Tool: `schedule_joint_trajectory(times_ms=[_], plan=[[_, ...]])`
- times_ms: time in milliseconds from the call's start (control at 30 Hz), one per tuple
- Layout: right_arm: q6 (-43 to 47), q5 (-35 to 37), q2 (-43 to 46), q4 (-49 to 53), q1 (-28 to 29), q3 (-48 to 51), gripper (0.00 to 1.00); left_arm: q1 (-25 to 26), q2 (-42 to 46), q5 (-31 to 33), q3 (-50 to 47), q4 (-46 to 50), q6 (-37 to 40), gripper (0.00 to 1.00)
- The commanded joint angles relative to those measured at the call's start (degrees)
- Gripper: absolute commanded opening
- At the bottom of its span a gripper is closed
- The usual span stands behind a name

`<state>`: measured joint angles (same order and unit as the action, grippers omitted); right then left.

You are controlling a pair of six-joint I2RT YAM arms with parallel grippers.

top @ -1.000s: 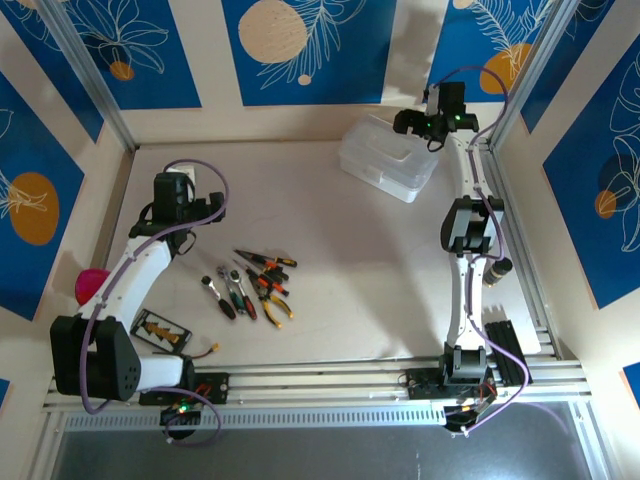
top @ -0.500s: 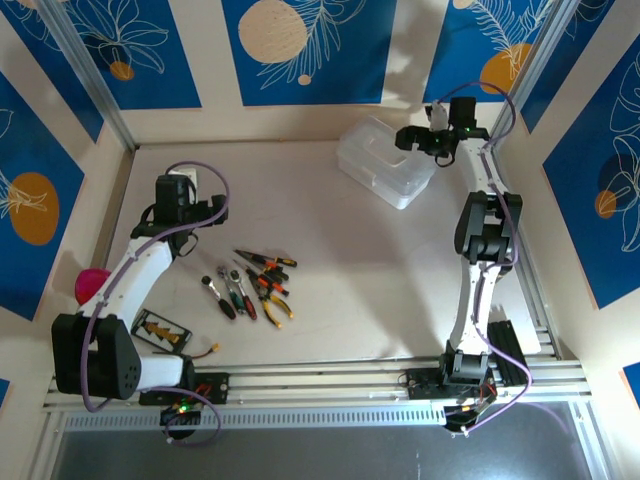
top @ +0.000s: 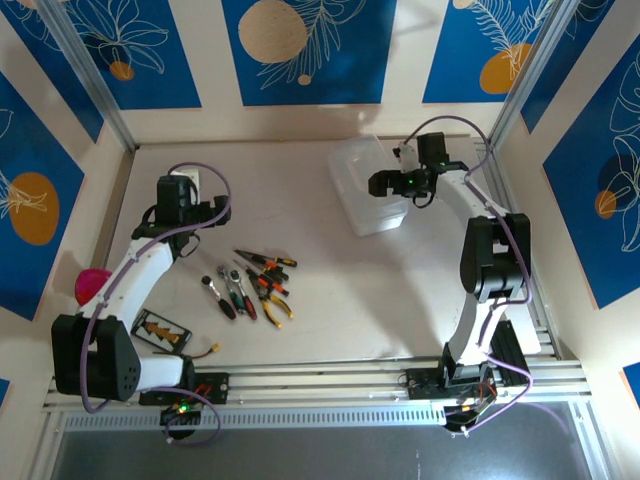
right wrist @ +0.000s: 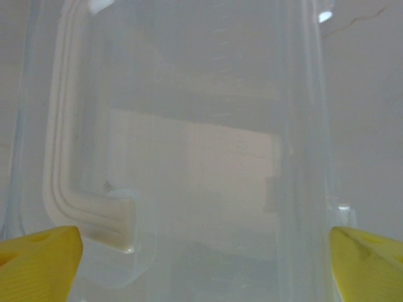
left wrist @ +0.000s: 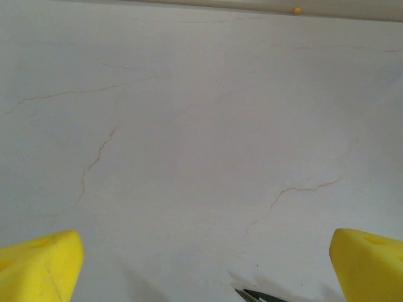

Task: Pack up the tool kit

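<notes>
**Packing the tool kit: both pairs of fingers spread wide, nothing gripped**

Start at your left: the left fingers (left wrist: 41,264) stand wide apart over bare bench (top: 340,300), with nothing between them. In the left wrist view a dark tool tip (left wrist: 258,294) just pokes in at the bottom edge, between the two yellow pads and nearer the right one.

From above, the loose tools lie in a cluster on the bench, toward the near side of the left arm's wrist. The wrenches (top: 228,292) are on the left of the cluster, the screwdrivers (top: 265,261) toward the back, and the yellow-handled pliers (top: 276,308) nearest you.

Well apart from them, at the back right, sits the clear case (top: 355,210). The right fingers (right wrist: 44,258) are also spread wide and hang directly over the case. In the right wrist view its clear plastic lies between the pads, very close. You cannot tell from these views whether the pads touch it.
</notes>
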<state>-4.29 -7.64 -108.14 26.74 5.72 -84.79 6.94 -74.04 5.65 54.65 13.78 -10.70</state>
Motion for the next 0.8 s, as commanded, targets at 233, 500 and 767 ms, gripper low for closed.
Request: schedule_joint_trajectory(times_ms=[233, 500, 767], plan=[[4.1, 6.4, -8.9, 11.7, -0.2, -18.2, 0.99, 2.2, 1.1, -1.2, -1.3, -1.0, -1.4, 1.0], [7.3, 3.5, -21.3, 20.5, 1.4, -34.4, 0.99, 2.9, 1.7, -0.2, -1.6, 0.0, -0.9, 1.0], [5.6, -4.7, -21.2, 18.1, 1.1, -32.0, 0.99, 3.0, 1.3, -0.2, -1.7, -0.3, -0.6, 1.0]])
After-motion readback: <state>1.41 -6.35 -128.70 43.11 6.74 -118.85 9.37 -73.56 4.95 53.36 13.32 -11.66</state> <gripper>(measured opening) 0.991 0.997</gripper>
